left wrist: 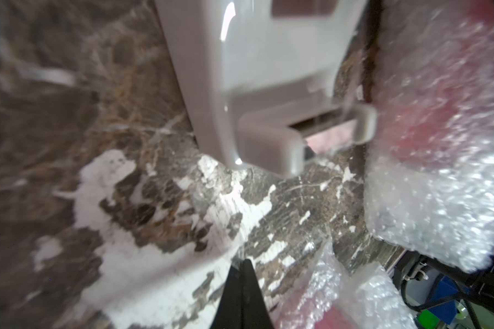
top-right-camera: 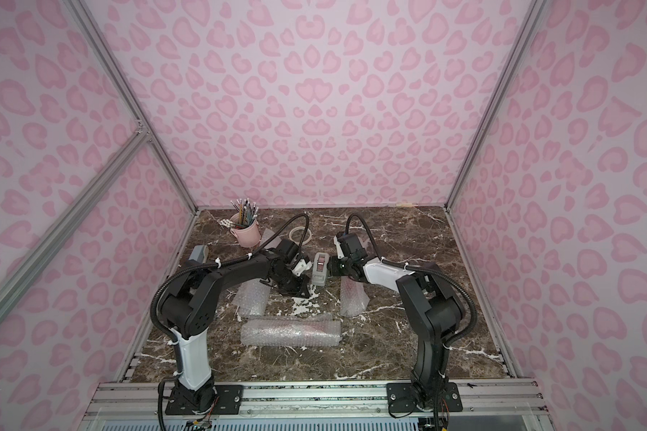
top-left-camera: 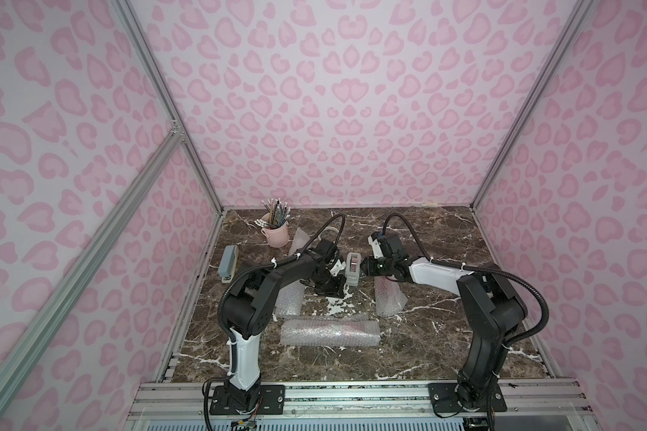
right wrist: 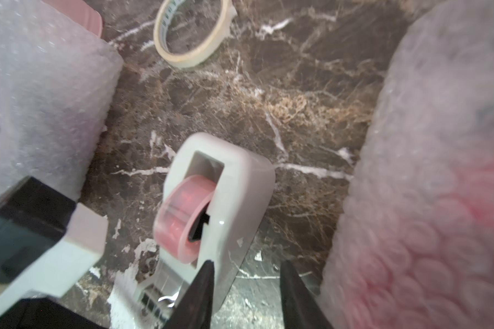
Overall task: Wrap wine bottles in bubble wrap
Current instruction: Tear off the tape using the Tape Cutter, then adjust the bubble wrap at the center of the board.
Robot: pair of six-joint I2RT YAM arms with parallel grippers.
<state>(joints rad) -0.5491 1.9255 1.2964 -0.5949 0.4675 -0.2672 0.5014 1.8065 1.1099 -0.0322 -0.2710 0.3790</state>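
**Both arms at the tape dispenser, wrapped bottles around it**

Landmark: grey tape dispenser (top-left-camera: 353, 269), approx mid-table (top-left-camera: 445, 336). It holds a pink tape roll (right wrist: 183, 216) in its slot.

Nearest, well in front of dispenser: a bubble wrap tube (top-left-camera: 314, 332) lies crosswise. A pink-red wine bottle (top-left-camera: 350, 327) shows through from inside it.

Front-L of dispenser: second bundle (top-left-camera: 287, 303) of wrap, partly under the L arm. Contents can't tell.

Front-R of dispenser: third bundle (top-left-camera: 389, 300), w/ a pink-red tint showing through the plastic at its far end.

L gripper (left wrist: 246, 265) is just front-L of dispenser, tips down close to the marble. Its fingers are pressed together, fully closed. A faint clear streak runs from the dispenser's cutter end toward the tips. Whether tape is pinched there, can't tell.

R gripper (right wrist: 247, 265) is just R of dispenser, pointing at it. Its jaws are apart, partway open, w/ nothing clamped btwn them. One fingertip overlaps the dispenser's side wall. Contact can't tell.

L of dispenser, by the wall: grey stapler (top-left-camera: 228, 265).

Behind-L of dispenser: tape ring (top-right-camera: 300, 235) lies flat on the table. The second bundle's far end is just beside the pink cup (top-left-camera: 277, 239). The cup holds a bunch of pencils (top-left-camera: 277, 214), standing up and fanned out.
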